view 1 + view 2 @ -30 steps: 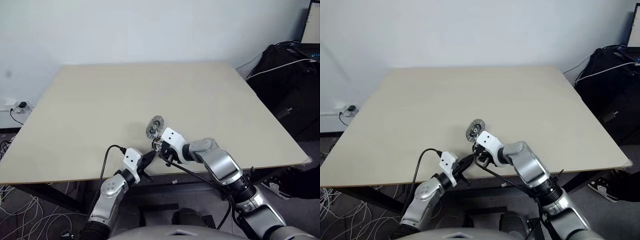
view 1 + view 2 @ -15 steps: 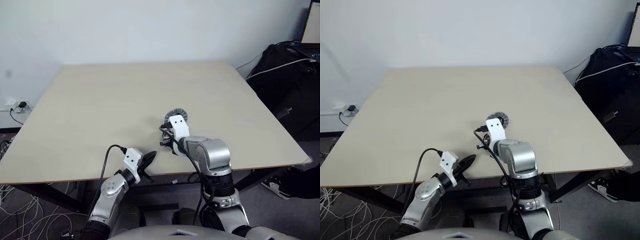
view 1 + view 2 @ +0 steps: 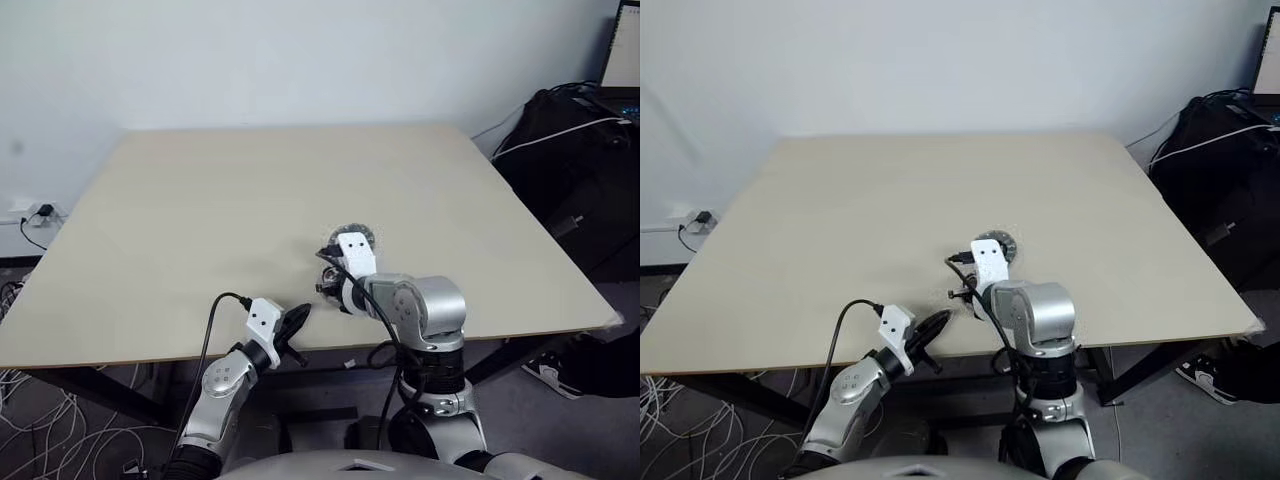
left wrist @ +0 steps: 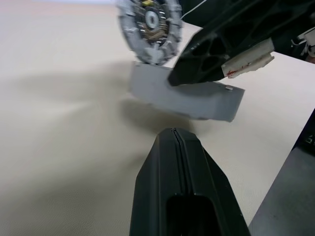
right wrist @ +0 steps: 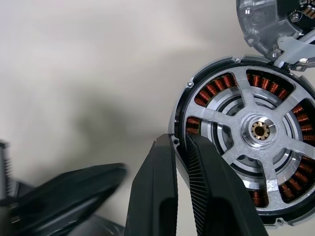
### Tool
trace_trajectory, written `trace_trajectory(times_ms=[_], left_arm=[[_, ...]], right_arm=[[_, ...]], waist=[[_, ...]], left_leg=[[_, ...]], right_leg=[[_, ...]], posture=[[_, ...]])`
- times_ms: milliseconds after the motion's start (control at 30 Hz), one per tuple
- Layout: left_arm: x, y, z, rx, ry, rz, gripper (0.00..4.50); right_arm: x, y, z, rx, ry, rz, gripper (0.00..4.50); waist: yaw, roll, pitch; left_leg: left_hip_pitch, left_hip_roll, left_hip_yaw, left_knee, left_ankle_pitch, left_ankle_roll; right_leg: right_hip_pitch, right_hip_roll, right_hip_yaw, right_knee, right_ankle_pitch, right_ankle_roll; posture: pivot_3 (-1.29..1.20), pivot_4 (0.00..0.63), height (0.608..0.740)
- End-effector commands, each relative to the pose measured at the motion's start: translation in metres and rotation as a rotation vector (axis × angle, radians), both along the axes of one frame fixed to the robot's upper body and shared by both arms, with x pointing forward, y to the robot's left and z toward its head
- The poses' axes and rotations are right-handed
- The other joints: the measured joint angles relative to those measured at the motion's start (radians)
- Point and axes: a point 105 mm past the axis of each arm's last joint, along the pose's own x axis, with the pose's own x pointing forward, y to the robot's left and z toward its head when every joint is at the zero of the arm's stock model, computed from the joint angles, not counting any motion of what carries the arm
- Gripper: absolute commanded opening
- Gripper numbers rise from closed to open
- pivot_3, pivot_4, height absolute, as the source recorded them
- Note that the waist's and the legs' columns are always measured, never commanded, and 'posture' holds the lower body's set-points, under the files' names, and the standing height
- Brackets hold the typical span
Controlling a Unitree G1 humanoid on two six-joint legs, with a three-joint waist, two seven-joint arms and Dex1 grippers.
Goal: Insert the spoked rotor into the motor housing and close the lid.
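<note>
In the right wrist view the motor housing (image 5: 248, 142) shows its copper-brown winding ring, and the silver spoked rotor (image 5: 260, 130) lies across it, hub at the centre. My right gripper (image 5: 178, 141) is shut on the housing's rim and holds it over the table near the front edge. A silver round lid (image 5: 263, 19) stands beside the housing. From the head views the lid peeks out just beyond my right wrist. Just left of it, at the table's front edge, my left gripper (image 3: 299, 318) is shut and empty, pointing level toward the held motor (image 4: 150, 24).
The beige table (image 3: 200, 210) stretches wide behind the grippers. Black bags and cables (image 3: 570, 160) stand off the table's right side. Loose wires (image 3: 30, 410) lie on the floor at the left.
My right wrist has rolled and its arm has swung in under the hand, carrying the motor a little right and farther onto the table. The left gripper has stayed put.
</note>
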Motion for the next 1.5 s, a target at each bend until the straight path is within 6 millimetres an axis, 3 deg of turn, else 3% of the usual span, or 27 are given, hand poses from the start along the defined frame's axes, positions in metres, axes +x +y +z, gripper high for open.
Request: trace_trajectory(times_ms=[33,300,567,867,900,1033,1200,1300,1500], left_arm=[[0.003,-0.002,0.007,-0.023,-0.024,-0.005,0.00],[0.004,-0.001,0.006,-0.023,-0.015,-0.003,0.00],[0.004,-0.002,0.006,-0.021,-0.009,-0.011,0.00],[0.003,-0.002,0.006,-0.017,-0.004,-0.014,0.00],[0.003,-0.002,0.006,-0.017,-0.003,-0.014,0.00],[0.004,-0.002,0.005,-0.017,-0.001,-0.014,0.00],[0.005,-0.002,0.004,-0.015,0.005,-0.015,0.00],[0.004,-0.003,0.002,-0.014,0.009,-0.023,0.00],[0.004,-0.003,0.001,-0.015,0.012,-0.030,0.00]], right_arm=[[0.002,0.018,0.012,0.055,-0.024,0.010,0.07],[-0.005,0.037,0.012,0.111,0.010,0.035,0.07],[0.001,0.051,0.005,0.143,0.010,0.025,0.07],[-0.001,0.077,0.022,0.236,-0.027,0.094,2.96],[-0.002,0.078,0.025,0.247,-0.042,0.121,3.24],[-0.005,0.072,0.046,0.174,-0.312,0.373,3.24],[-0.019,0.052,0.046,-0.118,-0.680,0.811,3.24],[-0.029,0.036,0.034,-0.224,-0.739,1.025,3.24],[-0.031,0.012,0.018,-0.302,-0.717,1.171,3.24]], waist=[[-0.003,0.000,0.000],[-0.008,0.000,0.000],[-0.009,0.000,0.000],[-0.010,0.000,0.000],[-0.011,0.000,0.000],[-0.020,0.001,0.000],[-0.008,-0.002,0.000],[-0.009,-0.004,0.002],[-0.002,-0.009,0.006]], left_leg=[[0.000,0.000,0.000,0.000,0.000,0.000],[0.001,0.002,0.000,0.000,0.003,0.004],[0.002,0.002,0.000,0.000,0.003,0.004],[0.004,0.002,0.001,0.000,0.001,0.001],[0.004,0.002,0.001,0.000,0.002,0.003],[0.004,0.003,0.001,0.000,0.003,0.005],[0.006,0.000,0.000,0.001,0.003,0.007],[0.008,-0.002,0.001,0.002,-0.001,0.005],[0.014,0.002,0.001,0.001,-0.001,0.004]], right_leg=[[0.000,0.001,0.000,0.000,0.000,0.000],[0.000,0.003,0.000,0.001,0.000,0.000],[0.001,0.003,0.001,0.002,0.000,0.000],[0.002,0.003,0.001,0.002,0.000,0.000],[0.002,0.003,0.001,0.002,0.000,0.000],[0.002,0.003,0.002,0.002,0.000,0.000],[0.007,0.000,0.000,-0.001,0.000,0.001],[0.009,-0.002,0.001,-0.002,-0.002,0.004],[0.013,-0.002,0.000,-0.002,-0.003,0.005]], posture=[[0.00,0.000,0.740],[0.00,0.000,0.740],[0.00,0.000,0.740],[0.00,0.000,0.740],[0.00,0.000,0.740],[0.00,0.000,0.740],[0.00,0.000,0.740],[0.00,0.000,0.740],[0.00,0.000,0.740]])
